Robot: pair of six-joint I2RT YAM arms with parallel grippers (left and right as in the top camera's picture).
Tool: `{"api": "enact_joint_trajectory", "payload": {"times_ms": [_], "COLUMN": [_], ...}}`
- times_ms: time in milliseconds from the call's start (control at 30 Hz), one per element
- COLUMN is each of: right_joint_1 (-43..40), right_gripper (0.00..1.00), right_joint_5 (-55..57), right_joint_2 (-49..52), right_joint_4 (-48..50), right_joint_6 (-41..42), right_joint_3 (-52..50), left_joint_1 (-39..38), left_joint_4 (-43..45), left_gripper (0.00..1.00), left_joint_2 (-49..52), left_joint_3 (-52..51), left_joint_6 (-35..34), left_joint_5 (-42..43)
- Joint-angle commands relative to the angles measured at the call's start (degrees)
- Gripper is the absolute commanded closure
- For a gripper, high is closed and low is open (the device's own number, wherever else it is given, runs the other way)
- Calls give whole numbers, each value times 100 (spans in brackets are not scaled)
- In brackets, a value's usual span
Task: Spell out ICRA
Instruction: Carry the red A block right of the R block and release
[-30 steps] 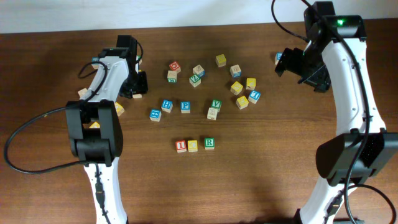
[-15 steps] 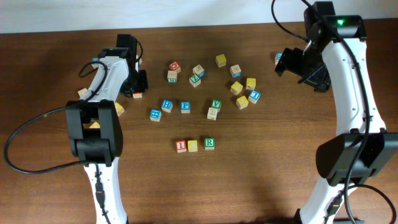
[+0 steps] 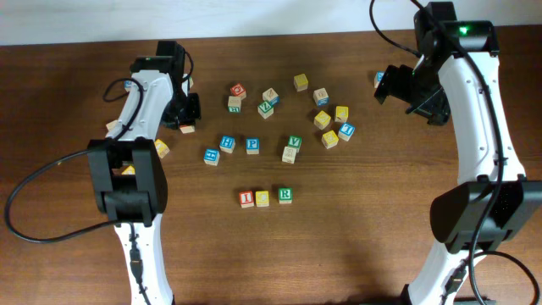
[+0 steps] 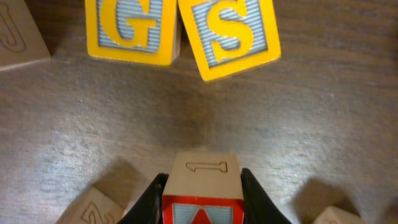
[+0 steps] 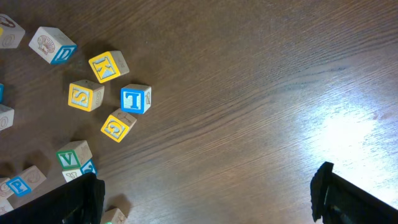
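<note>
A row of three blocks lies at the table's front middle: a red I block [image 3: 246,198], a yellow block [image 3: 263,197] and a green R block [image 3: 285,195]. My left gripper [image 3: 186,113] is at the far left. In the left wrist view it [image 4: 202,202] is shut on a wooden block [image 4: 202,183] with a red-framed face showing a red triangle shape and an engraved 1 on top. My right gripper [image 3: 396,85] is open and empty, high over the far right; its fingers show in the right wrist view [image 5: 205,193].
Yellow G [image 4: 132,28] and S [image 4: 229,34] blocks lie just ahead of the left gripper. Several loose blocks are scattered mid-table, among them a blue P [image 3: 252,145], a green V [image 3: 294,141] and a red one [image 3: 238,90]. A blue I block [image 5: 135,99] shows in the right wrist view.
The left arm's wrist has risen slightly. The right arm and the blocks have not moved.
</note>
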Motion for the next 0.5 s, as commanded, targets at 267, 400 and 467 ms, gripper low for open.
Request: {"api": "enact_joint_trajectory", "payload": {"times_ms": [267, 400, 467], "right_joint_1": [-37, -37, -37], "right_gripper": [2, 2, 2], "right_joint_5": [50, 50, 50], "right_joint_2": [-116, -116, -116], "right_joint_4": [2, 2, 2], "right_joint_6": [39, 39, 42], "right_joint_3": [11, 11, 11], "left_joint_1": [-599, -1895, -2686], "left_joint_4": [-1521, -1862, -1836], "left_gripper": [78, 83, 81], "left_joint_2": [-1480, -1471, -1456], "left_joint_3": [544, 313, 166], "left_joint_6": [-57, -444, -970], "left_joint_5": [3515, 3047, 2052]}}
